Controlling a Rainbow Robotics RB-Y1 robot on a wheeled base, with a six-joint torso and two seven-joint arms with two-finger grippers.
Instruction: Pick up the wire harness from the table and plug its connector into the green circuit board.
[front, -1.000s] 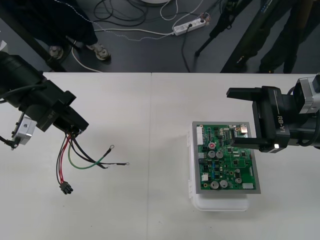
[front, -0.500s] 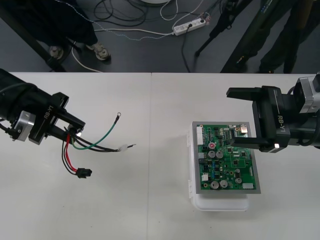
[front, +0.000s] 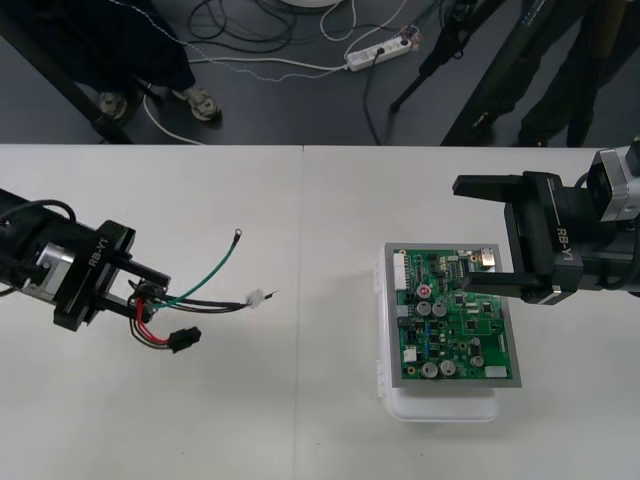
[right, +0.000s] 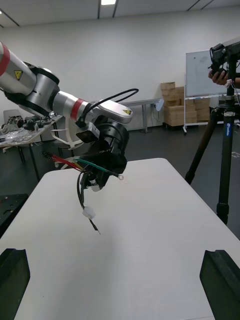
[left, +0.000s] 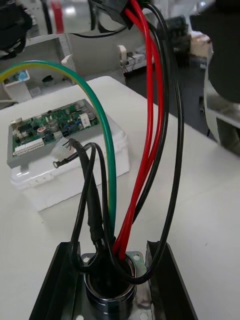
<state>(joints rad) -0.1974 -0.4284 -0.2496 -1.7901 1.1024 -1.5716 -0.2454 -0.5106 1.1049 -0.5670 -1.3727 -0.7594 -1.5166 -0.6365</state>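
The left gripper (front: 137, 300) is gripping the round metal socket (left: 110, 287) of the wire harness (front: 205, 301) above the table (front: 300, 210) at left; its thin glossy wires (left: 150, 125) are arching out, the blocky black plug (front: 183, 338) held up on them. At right, the right gripper (front: 465, 235) is hovering with jaws wide apart over the flat green circuit board (front: 455, 320) on its white base (front: 440, 405)

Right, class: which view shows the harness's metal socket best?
The left wrist view: the socket sits close up, flange visible, clamped in the left gripper. In the front view it is small and partly hidden by wires. In the right wrist view the wires dangle from the gripper, and the socket is unclear.
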